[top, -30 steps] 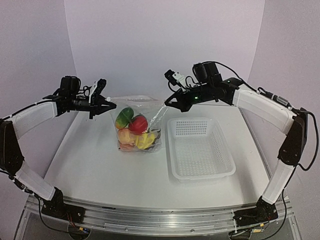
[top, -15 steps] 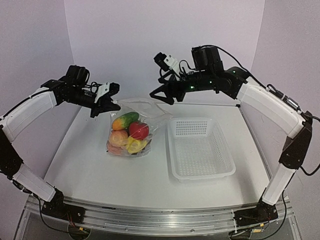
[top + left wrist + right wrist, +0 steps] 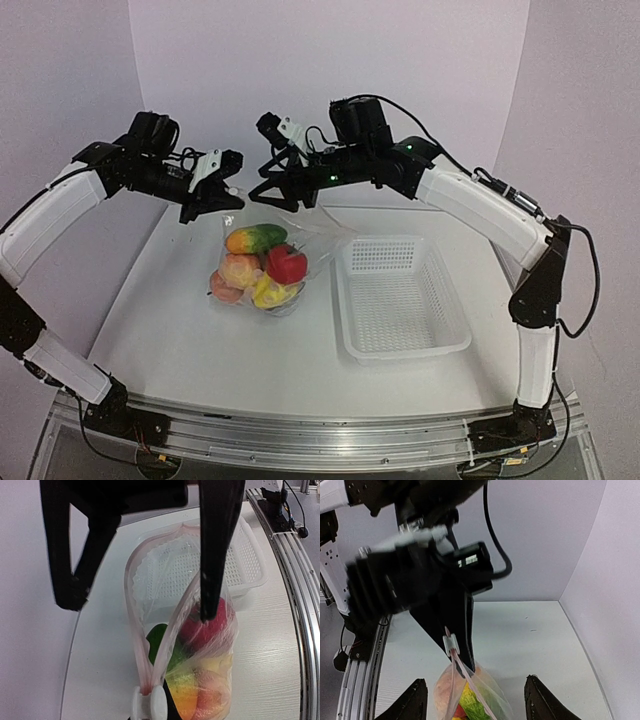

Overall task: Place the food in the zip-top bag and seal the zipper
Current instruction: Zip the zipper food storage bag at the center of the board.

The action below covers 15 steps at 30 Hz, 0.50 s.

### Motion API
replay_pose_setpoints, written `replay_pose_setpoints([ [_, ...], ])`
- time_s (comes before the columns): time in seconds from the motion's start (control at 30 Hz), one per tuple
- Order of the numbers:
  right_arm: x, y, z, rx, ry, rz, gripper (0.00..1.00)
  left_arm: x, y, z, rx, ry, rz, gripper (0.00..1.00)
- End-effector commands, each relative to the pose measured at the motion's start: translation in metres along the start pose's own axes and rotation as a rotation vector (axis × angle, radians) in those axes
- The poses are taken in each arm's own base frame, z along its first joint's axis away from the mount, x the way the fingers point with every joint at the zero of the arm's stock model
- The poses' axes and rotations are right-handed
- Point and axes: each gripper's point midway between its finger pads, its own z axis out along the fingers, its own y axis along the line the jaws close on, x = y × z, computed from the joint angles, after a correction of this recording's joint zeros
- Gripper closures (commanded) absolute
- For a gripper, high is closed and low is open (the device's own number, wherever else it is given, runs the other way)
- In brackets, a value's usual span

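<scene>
The zip-top bag (image 3: 300,250) holds several toy foods (image 3: 255,268): a green one, a red one, a peach and a yellow one. Its bottom hangs clear of the table. My left gripper (image 3: 228,200) is shut on the bag's left top corner, next to a small white clip (image 3: 149,705) at the zipper's end. The zipper (image 3: 131,605) is parted and the mouth gapes. My right gripper (image 3: 278,200) is open just right of the left one. Its fingers (image 3: 215,555) straddle the bag's mouth without pinching it. In the right wrist view the bag (image 3: 490,700) lies between its spread jaws.
The white mesh basket (image 3: 345,300) stands on the table right of the bag and shows behind it in the left wrist view (image 3: 245,560). The back wall is close behind both grippers. The table's rail (image 3: 300,605) runs along the near edge.
My right gripper has travelled left along the bag's top, from above the basket's corner to beside the left gripper. The bag and its food have shifted left and slackened.
</scene>
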Motion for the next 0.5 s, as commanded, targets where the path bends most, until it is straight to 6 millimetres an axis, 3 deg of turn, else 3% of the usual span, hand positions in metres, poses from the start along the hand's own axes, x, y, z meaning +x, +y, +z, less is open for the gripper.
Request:
replay_pose_setpoints([
  [0.0, -0.034, 0.011, -0.012, -0.061, -0.097, -0.033, 0.40, -0.048, 0.006, -0.023, -0.019, -0.095, 0.052, 1.00],
  [0.13, -0.041, 0.015, -0.003, -0.079, -0.126, -0.021, 0.46, -0.042, 0.003, -0.015, -0.012, -0.055, 0.056, 1.00],
  [0.47, -0.026, 0.011, 0.014, -0.061, -0.097, 0.009, 0.56, -0.055, 0.013, -0.013, -0.018, -0.057, 0.045, 1.00],
])
